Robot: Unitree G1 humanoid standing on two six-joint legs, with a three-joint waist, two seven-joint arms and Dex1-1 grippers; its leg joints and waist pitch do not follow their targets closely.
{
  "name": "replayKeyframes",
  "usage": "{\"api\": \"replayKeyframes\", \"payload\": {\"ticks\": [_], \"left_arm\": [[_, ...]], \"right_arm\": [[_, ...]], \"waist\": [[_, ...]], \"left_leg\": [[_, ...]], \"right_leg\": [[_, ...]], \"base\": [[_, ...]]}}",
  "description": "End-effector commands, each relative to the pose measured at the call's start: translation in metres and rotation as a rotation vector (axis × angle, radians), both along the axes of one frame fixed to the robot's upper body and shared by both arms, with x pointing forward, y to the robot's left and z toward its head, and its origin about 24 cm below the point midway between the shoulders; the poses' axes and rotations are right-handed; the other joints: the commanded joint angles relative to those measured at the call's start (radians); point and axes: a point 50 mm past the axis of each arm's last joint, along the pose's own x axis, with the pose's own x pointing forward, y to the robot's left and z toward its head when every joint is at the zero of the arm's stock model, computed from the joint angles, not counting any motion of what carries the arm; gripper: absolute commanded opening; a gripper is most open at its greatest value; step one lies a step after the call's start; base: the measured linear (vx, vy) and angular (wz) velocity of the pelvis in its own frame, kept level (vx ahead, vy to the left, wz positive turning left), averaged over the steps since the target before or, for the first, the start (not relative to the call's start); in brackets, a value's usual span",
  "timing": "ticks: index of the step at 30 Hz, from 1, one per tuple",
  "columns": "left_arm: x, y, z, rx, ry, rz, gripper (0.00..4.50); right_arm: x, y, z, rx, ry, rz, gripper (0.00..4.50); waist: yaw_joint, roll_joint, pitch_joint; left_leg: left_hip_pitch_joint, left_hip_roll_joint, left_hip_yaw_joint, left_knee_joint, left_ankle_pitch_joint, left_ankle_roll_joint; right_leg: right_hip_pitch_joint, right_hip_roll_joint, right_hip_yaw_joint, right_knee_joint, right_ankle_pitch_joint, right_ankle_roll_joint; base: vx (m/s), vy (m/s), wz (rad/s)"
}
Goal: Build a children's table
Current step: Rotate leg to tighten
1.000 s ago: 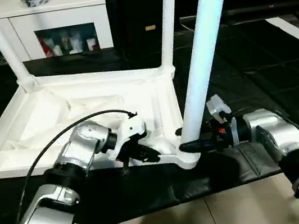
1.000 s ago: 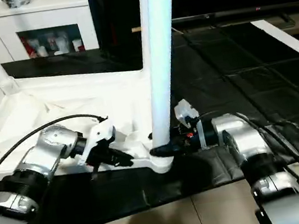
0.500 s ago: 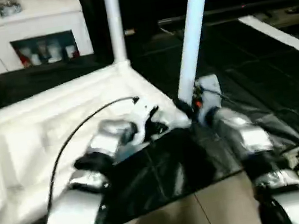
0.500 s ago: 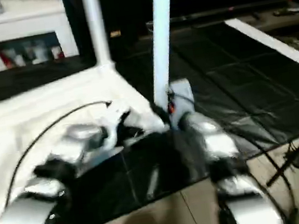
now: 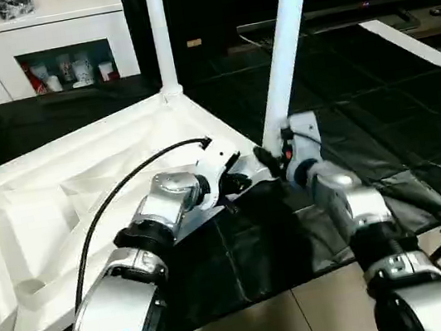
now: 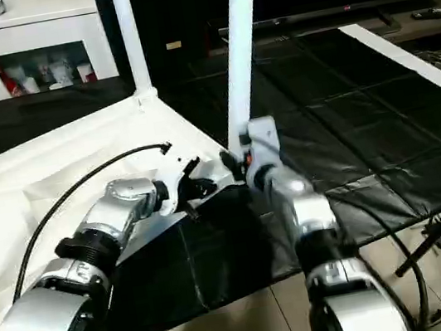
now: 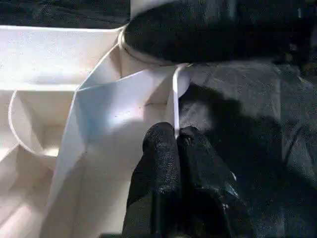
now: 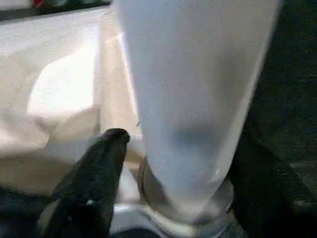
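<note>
Table top: the white table top lies upside down on a black mat on a work table, ribbed side up.
Legs: the near leg stands in the corner socket between the two arms; a far leg rises from the next corner.
Left claw: the left claw is pinched shut on the thin rim of the top, just beside the socket.
Right claw: the right claw straddles the foot of the near leg, one black finger on each side; whether it squeezes or stands slack I cannot tell.
Step in hand: probably seating this leg; the collar looks down on the socket.
Doing it well: keep the rim pinned so the top cannot slide, press straight along the leg, and check it is not leaning before letting go.
Edges: the corner sits close to the mat's near border, with tiled floor beyond.
Open room: clear mat to the right of the leg; a white cabinet stands well behind.
</note>
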Motion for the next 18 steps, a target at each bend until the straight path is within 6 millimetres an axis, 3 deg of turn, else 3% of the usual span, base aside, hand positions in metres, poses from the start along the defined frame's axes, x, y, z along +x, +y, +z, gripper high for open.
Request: {"api": "replayKeyframes", "payload": {"ticks": [1, 4, 5, 9, 12, 15, 16, 17, 18], "left_arm": [[-0.003, -0.011, 0.009, -0.018, -0.031, -0.135, 0.0], [-0.002, 0.0, 0.009, 0.005, -0.039, -0.163, 0.0], [-0.002, 0.006, 0.009, 0.017, -0.041, -0.175, 0.0], [-0.001, 0.018, 0.011, 0.053, -0.078, -0.203, 0.0], [0.001, 0.022, 0.015, 0.039, -0.104, -0.19, 0.0], [0.003, 0.026, 0.023, -0.012, -0.118, -0.172, 0.0], [0.003, 0.027, 0.024, -0.018, -0.118, -0.179, 0.0], [0.003, 0.028, 0.025, -0.017, -0.117, -0.183, 0.27], [0.001, 0.033, 0.028, 0.009, -0.119, -0.218, 0.27]], "right_arm": [[-0.015, 0.016, -0.005, 0.02, 0.008, 0.176, 3.58], [-0.026, 0.002, 0.001, 0.079, -0.034, 0.24, 3.78], [-0.033, -0.007, 0.003, 0.104, -0.055, 0.268, 3.97], [-0.046, -0.028, 0.008, 0.132, -0.094, 0.317, 4.31], [-0.052, -0.035, 0.007, 0.146, -0.078, 0.31, 4.47], [-0.059, -0.034, 0.008, 0.169, -0.049, 0.368, 4.47], [-0.061, -0.034, 0.009, 0.168, -0.044, 0.39, 4.47], [-0.062, -0.034, 0.009, 0.171, -0.044, 0.401, 4.5], [-0.068, -0.032, 0.014, 0.183, -0.059, 0.457, 4.5]], "waist": [[0.011, 0.0, -0.06], [0.017, 0.012, -0.06], [0.022, 0.008, -0.059], [0.029, 0.004, -0.056], [0.033, 0.009, -0.058], [0.037, 0.0, -0.058], [0.04, 0.002, -0.059], [0.04, 0.003, -0.06], [0.04, -0.006, -0.061]], "left_leg": [[0.0, 0.014, 0.004, -0.055, -0.14, 0.068], [0.001, 0.018, 0.003, -0.056, -0.14, 0.081], [0.005, 0.019, 0.004, -0.055, -0.159, 0.087], [0.0, 0.02, 0.002, -0.057, -0.179, 0.08], [0.001, 0.02, 0.0, -0.058, -0.177, 0.063], [0.0, 0.02, 0.001, -0.056, -0.157, 0.066], [-0.001, 0.021, 0.001, -0.055, -0.145, 0.072], [-0.002, 0.021, 0.001, -0.055, -0.141, 0.073], [-0.004, 0.02, 0.001, -0.054, -0.126, 0.077]], "right_leg": [[0.062, -0.058, 0.043, -0.069, -0.145, -0.206], [0.063, -0.059, 0.044, -0.062, -0.094, -0.226], [0.063, -0.058, 0.044, -0.066, -0.097, -0.225], [0.064, -0.062, 0.043, -0.069, -0.149, -0.22], [0.062, -0.061, 0.043, -0.067, -0.168, -0.214], [0.064, -0.061, 0.043, -0.064, -0.137, -0.222], [0.065, -0.062, 0.044, -0.061, -0.117, -0.224], [0.066, -0.063, 0.043, -0.06, -0.109, -0.226], [0.068, -0.063, 0.043, -0.056, -0.094, -0.228]], "base": [[0.0, 0.0, 0.0], [0.0, 0.0, 0.0], [0.0, 0.0, 0.0], [0.0, 0.0, 0.0], [0.0, 0.0, 0.0], [0.0, 0.0, 0.0], [0.0, 0.0, 0.0], [0.0, 0.0, 0.0], [0.0, 0.0, 0.0]]}}
